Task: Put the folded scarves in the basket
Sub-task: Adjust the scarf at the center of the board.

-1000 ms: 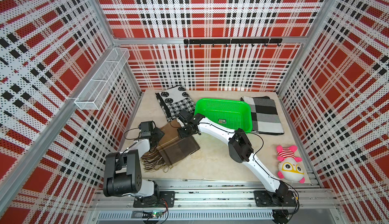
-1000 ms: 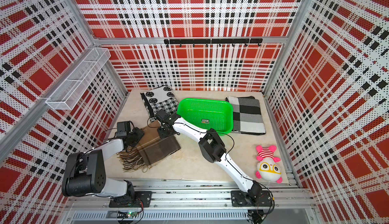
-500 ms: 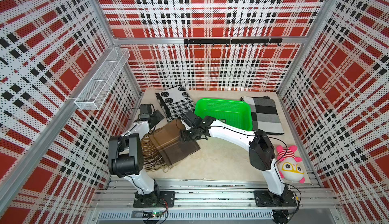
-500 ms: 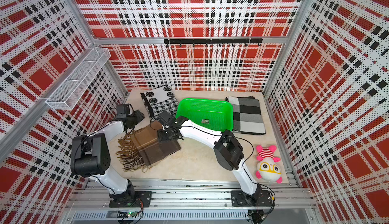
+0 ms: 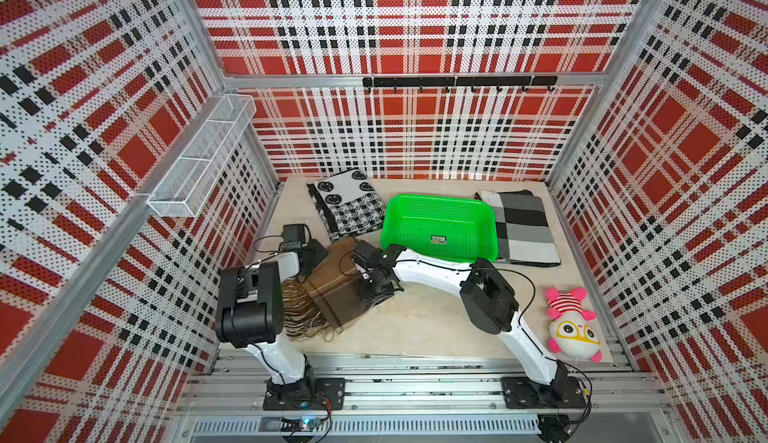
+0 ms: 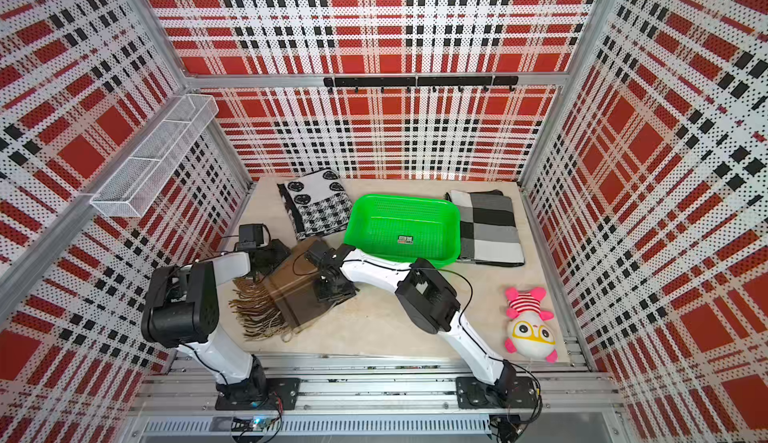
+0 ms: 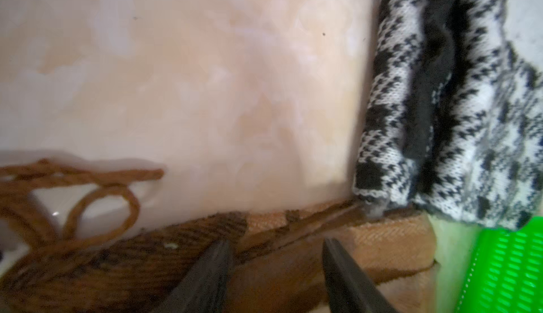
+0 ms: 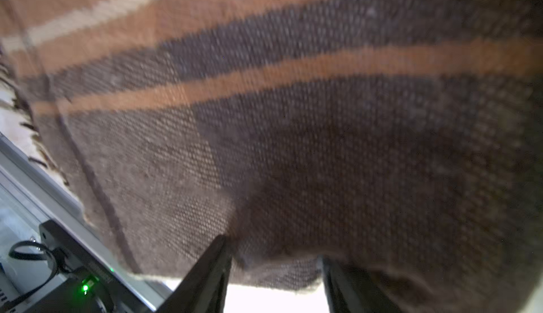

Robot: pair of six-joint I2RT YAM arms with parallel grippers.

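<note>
The folded scarf (image 5: 332,291) (image 6: 291,291), brown with darker checks and a fringe, lies at the front left of the table. My left gripper (image 5: 316,254) (image 7: 274,241) is at the scarf's far left corner, its jaws part open over the scarf's (image 7: 293,267) layered folds. My right gripper (image 5: 372,287) (image 8: 273,247) is at the scarf's right edge, with the scarf's (image 8: 293,120) hem bunched between its fingers. The green basket (image 5: 436,216) (image 6: 403,220) (image 7: 511,267) stands empty just behind the right gripper, a small sticker inside it.
A black-and-white houndstooth cloth (image 5: 349,202) (image 7: 440,106) lies behind the scarf, left of the basket. A grey checked cloth (image 5: 521,229) lies right of the basket. A pink plush toy (image 5: 571,324) sits front right. A white wire rack (image 5: 199,158) hangs on the left wall.
The left gripper shifted a little at the scarf's corner. The right arm's elbow swung back left, and its gripper settled at the scarf's right edge. Both jaws are about as wide open as before.
</note>
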